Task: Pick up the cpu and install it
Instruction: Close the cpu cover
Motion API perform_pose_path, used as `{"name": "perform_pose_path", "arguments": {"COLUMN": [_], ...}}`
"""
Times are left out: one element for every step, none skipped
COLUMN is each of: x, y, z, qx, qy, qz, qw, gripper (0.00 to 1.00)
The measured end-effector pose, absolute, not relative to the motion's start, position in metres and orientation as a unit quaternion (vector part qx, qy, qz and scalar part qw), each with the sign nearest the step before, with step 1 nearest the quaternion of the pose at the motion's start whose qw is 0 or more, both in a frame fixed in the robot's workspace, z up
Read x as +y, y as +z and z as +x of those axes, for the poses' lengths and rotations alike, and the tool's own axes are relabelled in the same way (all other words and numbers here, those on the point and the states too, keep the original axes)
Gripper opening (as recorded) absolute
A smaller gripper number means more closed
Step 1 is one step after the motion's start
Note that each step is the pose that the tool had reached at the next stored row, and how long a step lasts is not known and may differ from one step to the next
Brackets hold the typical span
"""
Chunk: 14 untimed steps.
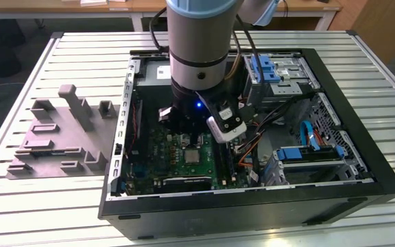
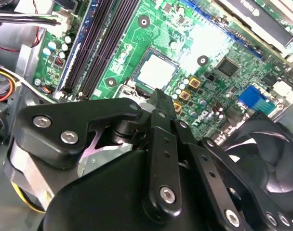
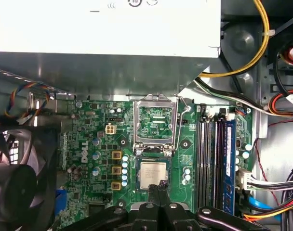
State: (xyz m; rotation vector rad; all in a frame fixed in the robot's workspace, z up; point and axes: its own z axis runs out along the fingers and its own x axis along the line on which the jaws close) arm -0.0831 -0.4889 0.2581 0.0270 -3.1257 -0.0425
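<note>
The cpu (image 3: 153,174) (image 2: 155,72) (image 1: 193,156), a small square chip with a pale metal face, lies flat in the socket of the green motherboard (image 3: 88,130) inside the open computer case (image 1: 362,154). The socket's metal cover (image 3: 156,120) is flipped open beside it. My gripper (image 3: 158,186) (image 2: 156,94) (image 1: 187,135) hovers just over one edge of the cpu. Its two black fingers are pressed together, shut, with nothing between them.
A black fan (image 3: 16,183) (image 2: 272,149) sits close beside the gripper. Memory slots (image 3: 216,159) run along the socket's other side. The power supply (image 3: 103,29), loose cables (image 3: 247,67) and drive cages (image 1: 307,154) crowd the case. A grey plastic fixture (image 1: 60,134) stands on the table at the exterior view's left.
</note>
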Motion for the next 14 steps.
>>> {"name": "perform_pose_path", "arguments": {"x": [-0.4889, -0.4889, -0.4889, -0.4889, -0.4889, -0.4889, -0.4889, -0.4889, -0.4889, -0.4889, -0.4889, -0.4889, -0.4889, -0.4889], "y": [0.2582, 0.2581, 0.2581, 0.2580, 0.2579, 0.2578, 0.2577, 0.2576, 0.2575, 0.2574, 0.2574, 0.2572, 0.2571, 0.2570], "z": [-0.0831, -0.0831, -0.0832, -0.0832, -0.0831, -0.0831, -0.0831, -0.0831, -0.0831, -0.0831, -0.0831, -0.0831, -0.0831, -0.0831], "qx": [-1.000, -1.000, -0.999, -0.999, -0.999, -0.998, -0.997, -0.997, -0.996, -0.995, -0.994, -0.993, -0.992, -0.991], "qy": [-0.013, -0.013, -0.013, -0.013, -0.013, -0.013, -0.013, -0.013, -0.013, -0.013, -0.013, -0.013, -0.013, -0.013], "qz": [0.015, 0.024, 0.033, 0.042, 0.051, 0.061, 0.070, 0.079, 0.088, 0.097, 0.106, 0.115, 0.124, 0.133], "qw": [0.008, 0.008, 0.008, 0.008, 0.008, 0.009, 0.009, 0.009, 0.009, 0.009, 0.009, 0.009, 0.009, 0.009], "gripper": [0.11, 0.11, 0.11, 0.11, 0.11, 0.11, 0.11, 0.11, 0.11, 0.11, 0.11, 0.11, 0.11, 0.11]}}
